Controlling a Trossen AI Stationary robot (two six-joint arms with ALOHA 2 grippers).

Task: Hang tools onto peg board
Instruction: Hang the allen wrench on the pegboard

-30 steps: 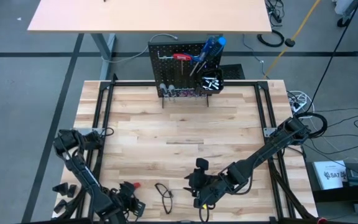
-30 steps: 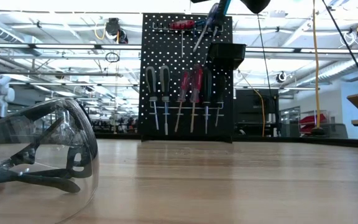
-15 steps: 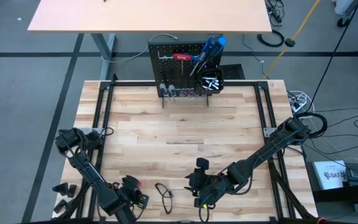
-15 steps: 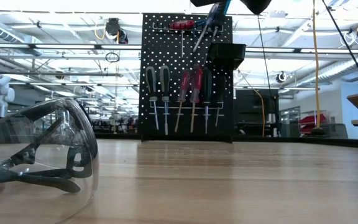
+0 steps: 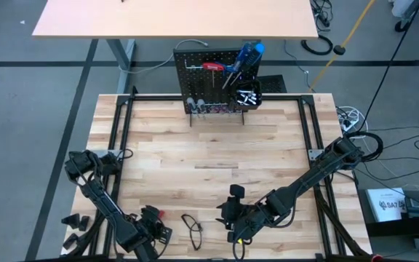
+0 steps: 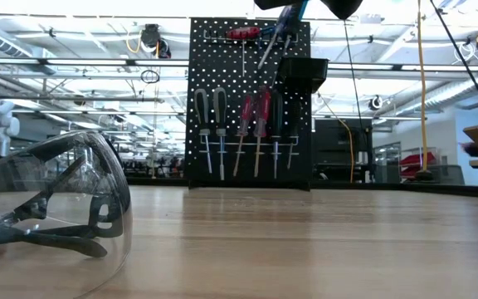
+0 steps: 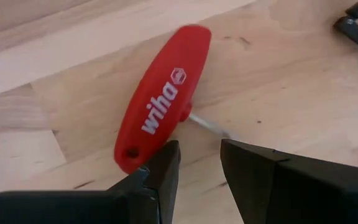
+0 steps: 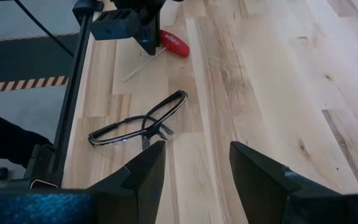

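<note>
At the near left corner of the pale, plank-grained wooden table (image 5: 209,156), the left gripper (image 7: 199,163) is being held low over a glossy red plastic T-handle driver (image 7: 161,96) with a thin steel shaft. Its blunt matte black fingers (image 7: 163,171) are parted narrowly above the driver without closing on it, and the tool is lying flat on the wood. Just to the right, a pair of clear curved safety glasses (image 8: 138,122) with a thin dark frame is resting on the boards. Further right, the right gripper (image 8: 194,165) is being kept above the table's near edge, fingers apart and empty. At the far edge, the upright black perforated metal peg board (image 6: 250,100) is being shown with slim screwdrivers (image 6: 243,129) hanging in a row.
</note>
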